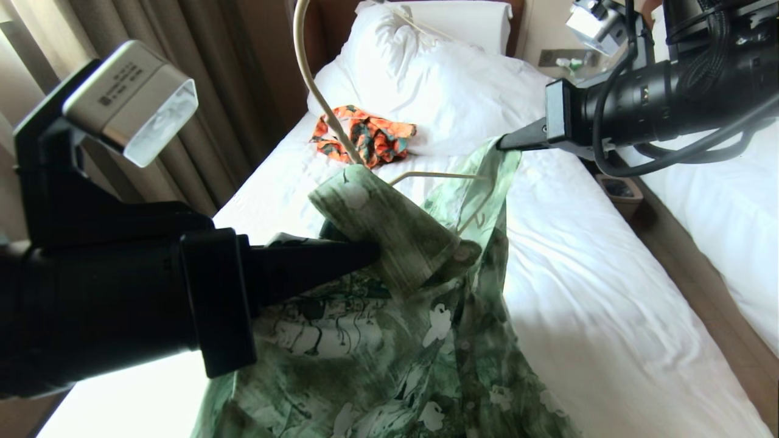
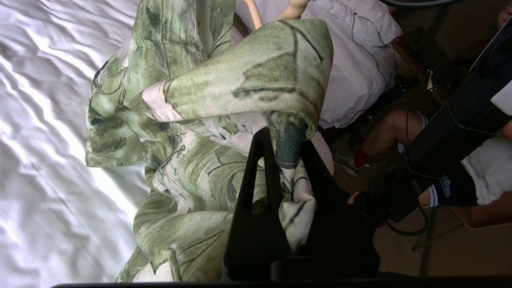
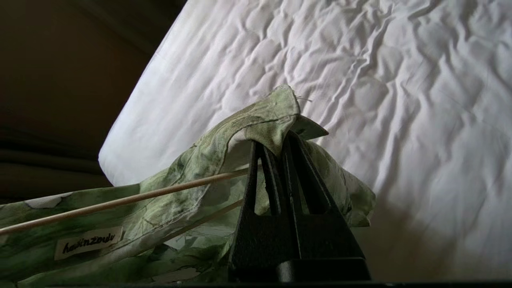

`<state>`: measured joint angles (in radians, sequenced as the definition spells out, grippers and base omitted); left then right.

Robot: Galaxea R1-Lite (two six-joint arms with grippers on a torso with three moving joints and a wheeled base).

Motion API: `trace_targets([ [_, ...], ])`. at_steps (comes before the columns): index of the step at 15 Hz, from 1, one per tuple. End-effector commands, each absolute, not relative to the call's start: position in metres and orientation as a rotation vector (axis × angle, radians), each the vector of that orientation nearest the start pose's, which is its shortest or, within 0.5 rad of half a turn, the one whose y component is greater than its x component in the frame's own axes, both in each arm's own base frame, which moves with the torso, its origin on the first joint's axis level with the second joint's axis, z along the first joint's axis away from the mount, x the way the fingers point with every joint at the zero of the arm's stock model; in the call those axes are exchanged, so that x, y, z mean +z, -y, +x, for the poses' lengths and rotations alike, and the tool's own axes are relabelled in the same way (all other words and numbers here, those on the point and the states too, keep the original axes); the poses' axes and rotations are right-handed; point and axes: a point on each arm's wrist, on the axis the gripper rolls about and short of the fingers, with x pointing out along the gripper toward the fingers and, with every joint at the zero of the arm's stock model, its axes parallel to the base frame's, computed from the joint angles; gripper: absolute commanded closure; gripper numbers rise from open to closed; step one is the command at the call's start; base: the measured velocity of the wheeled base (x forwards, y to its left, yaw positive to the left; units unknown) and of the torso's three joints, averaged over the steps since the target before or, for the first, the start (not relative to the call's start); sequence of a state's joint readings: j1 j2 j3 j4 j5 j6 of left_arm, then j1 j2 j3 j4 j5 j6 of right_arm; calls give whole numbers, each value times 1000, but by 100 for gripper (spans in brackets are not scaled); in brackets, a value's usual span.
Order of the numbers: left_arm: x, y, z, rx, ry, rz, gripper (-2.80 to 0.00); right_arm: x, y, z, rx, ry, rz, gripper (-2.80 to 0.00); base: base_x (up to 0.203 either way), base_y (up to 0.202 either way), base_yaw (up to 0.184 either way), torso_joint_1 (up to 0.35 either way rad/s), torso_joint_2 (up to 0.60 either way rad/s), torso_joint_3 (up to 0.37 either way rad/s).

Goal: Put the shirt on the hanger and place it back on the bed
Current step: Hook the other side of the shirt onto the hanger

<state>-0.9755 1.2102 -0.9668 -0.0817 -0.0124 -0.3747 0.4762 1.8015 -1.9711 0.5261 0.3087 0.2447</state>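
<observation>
White bedding on the bed (image 1: 608, 292) fills the scene before us, an orange-patterned garment (image 1: 365, 135) lying far up by the pillow (image 1: 426, 55). We hold the green floral shirt (image 1: 389, 340) raised over the near mattress, our left gripper (image 1: 371, 250) clamped on its near-left fabric and our right gripper (image 1: 504, 143) pinched shut on its far-right edge. Between them, the cream hanger (image 1: 322, 100) sits partly inside the shirt, hook rising at the far side.

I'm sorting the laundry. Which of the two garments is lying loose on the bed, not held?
The orange patterned garment, lying alone below the pillow. The green flowered shirt is pinched by both tools, left and right.
</observation>
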Motion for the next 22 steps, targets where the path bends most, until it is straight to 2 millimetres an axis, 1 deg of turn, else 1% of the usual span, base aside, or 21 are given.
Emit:
trace_targets([
  [1, 294, 152, 103, -942, -337, -267, 0, 364, -163, 276, 765, -448, 195, 0, 0, 0, 0, 0, 0, 0],
  [4, 285, 156, 104, -967, -343, -272, 0, 372, -173, 262, 815, -422, 216, 0, 0, 0, 0, 0, 0, 0],
  [6, 281, 162, 108, -1003, -273, -313, 0, 379, -173, 253, 833, -403, 229, 0, 0, 0, 0, 0, 0, 0],
  [9, 260, 185, 126, -1019, -206, -344, 0, 386, -170, 241, 848, -390, 244, 0, 0, 0, 0, 0, 0, 0],
  [11, 250, 195, 138, -1005, -195, -347, 0, 391, -168, 236, 857, -383, 260, 0, 0, 0, 0, 0, 0, 0],
  [14, 243, 206, 154, -998, -151, -367, 0, 392, -166, 224, 908, -394, 262, 0, 0, 0, 0, 0, 0, 0],
  [16, 241, 211, 161, -998, -104, -385, 0, 393, -163, 216, 942, -404, 262, 0, 0, 0, 0, 0, 0, 0],
  [20, 237, 218, 167, -1000, -60, -400, 0, 396, -148, 182, 976, -421, 253, 0, 0, 0, 0, 0, 0, 0],
  [22, 235, 222, 168, -1006, -59, -401, 0, 399, -145, 169, 999, -430, 246, 0, 0, 0, 0, 0, 0, 0],
])
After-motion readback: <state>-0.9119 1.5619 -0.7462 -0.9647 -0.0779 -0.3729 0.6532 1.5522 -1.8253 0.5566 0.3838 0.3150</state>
